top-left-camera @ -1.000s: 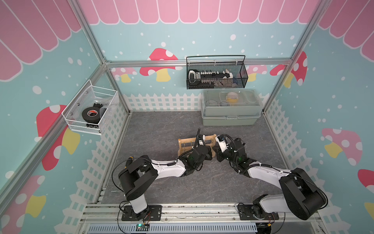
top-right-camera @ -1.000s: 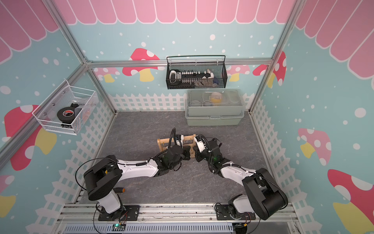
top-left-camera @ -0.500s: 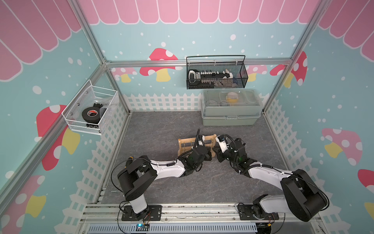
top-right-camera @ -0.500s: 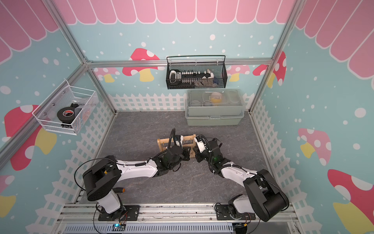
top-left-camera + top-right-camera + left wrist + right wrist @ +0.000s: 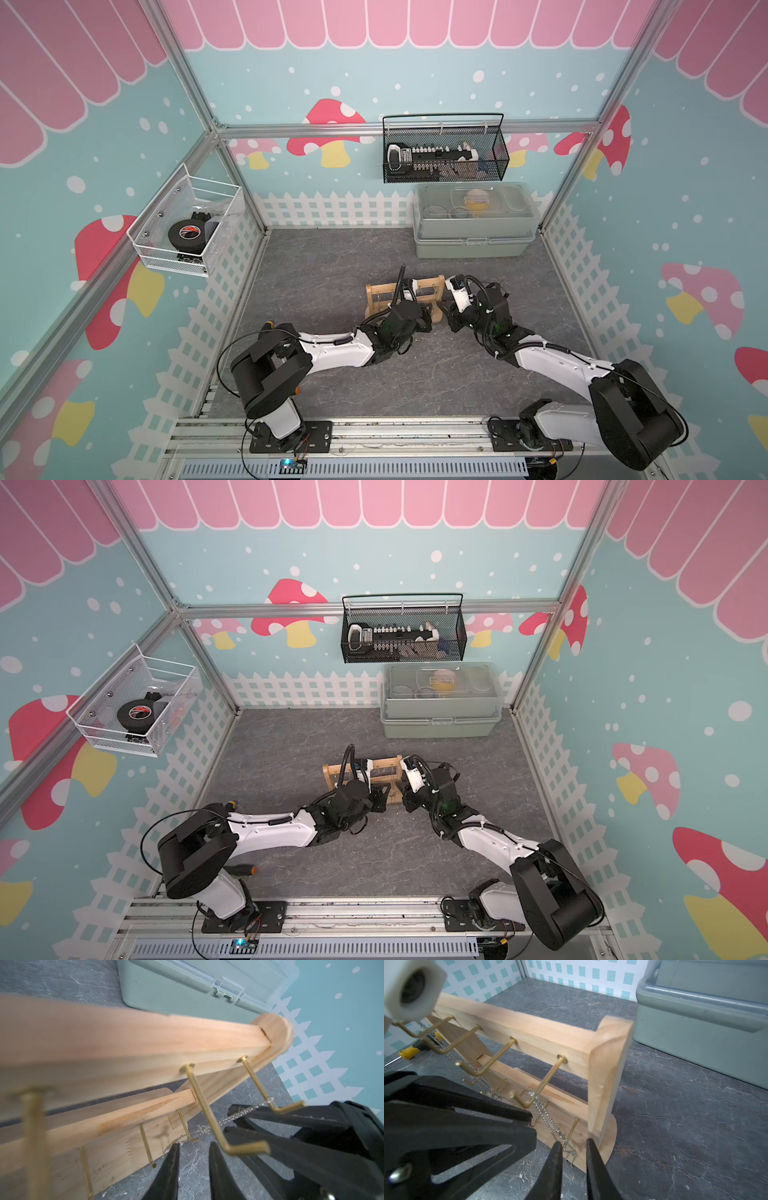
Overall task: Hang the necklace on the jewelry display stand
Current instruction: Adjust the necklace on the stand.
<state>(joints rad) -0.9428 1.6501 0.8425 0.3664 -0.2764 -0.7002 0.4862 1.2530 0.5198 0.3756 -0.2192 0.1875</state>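
The jewelry display stand (image 5: pixel 382 291) (image 5: pixel 332 771) is a light wooden rack standing mid-floor, with gold hooks (image 5: pixel 550 1076) along its crossbar. The necklace (image 5: pixel 548 1120), a thin silver chain, hangs over the end hook and trails down to the stand's base. In the left wrist view the chain (image 5: pixel 239 1114) runs from that hook past the right gripper's fingers (image 5: pixel 291 1118). My left gripper (image 5: pixel 194 1145) (image 5: pixel 424 320) is open, with the chain brushing one fingertip. My right gripper (image 5: pixel 573 1142) (image 5: pixel 446 316) is open too, and the chain's loose end dangles between its tips.
A grey-green lidded box (image 5: pixel 473 232) sits at the back right, close behind the stand. On the back wall hangs a black wire basket (image 5: pixel 444 153), and a white wire basket (image 5: pixel 187 232) holding tape hangs on the left wall. A yellow-handled tool (image 5: pixel 245 870) lies by the left arm's base.
Both grippers have gone from shut to slightly open beside the stand. The arms have hardly shifted.
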